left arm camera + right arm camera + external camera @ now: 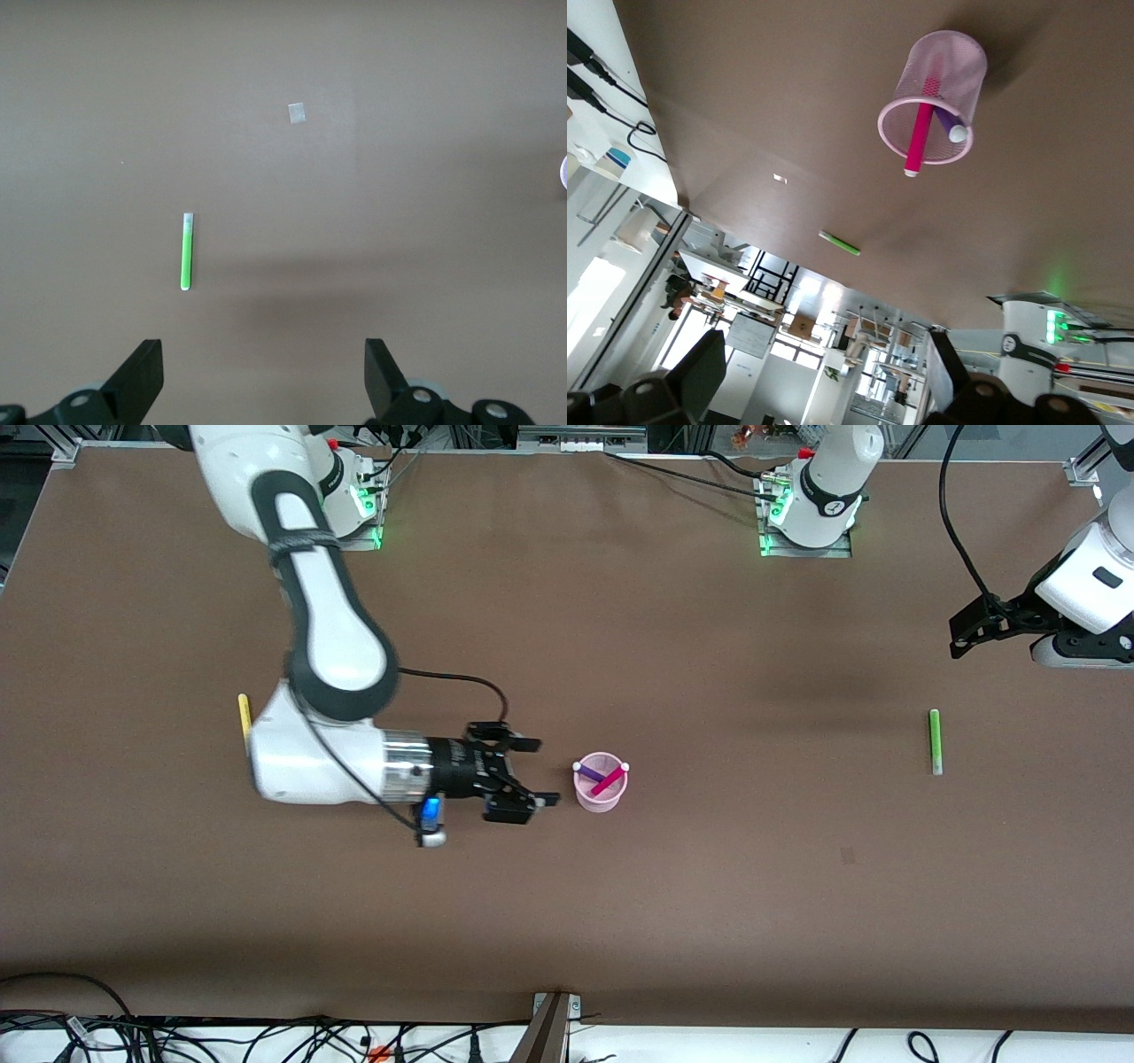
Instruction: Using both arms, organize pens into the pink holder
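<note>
The pink holder [601,788] stands mid-table with the magenta-pink pen [608,780] and the dark blue-purple pen [588,772] leaning inside it. My right gripper [540,772] is open and empty, raised beside the holder toward the right arm's end. The right wrist view shows the holder [939,75], both pens in it and the green pen [840,243], with the gripper [824,372] open. The green pen [934,741] lies toward the left arm's end. My left gripper [961,638] is open and empty above the table near it, and the left wrist view [261,372] shows the pen [187,252]. The yellow pen [244,716] lies partly hidden by the right arm.
A small pale square mark [297,112] is on the brown table [709,886], also faint in the front view [848,856]. The arm bases stand along the table's edge farthest from the front camera. Cables hang past the edge nearest the front camera.
</note>
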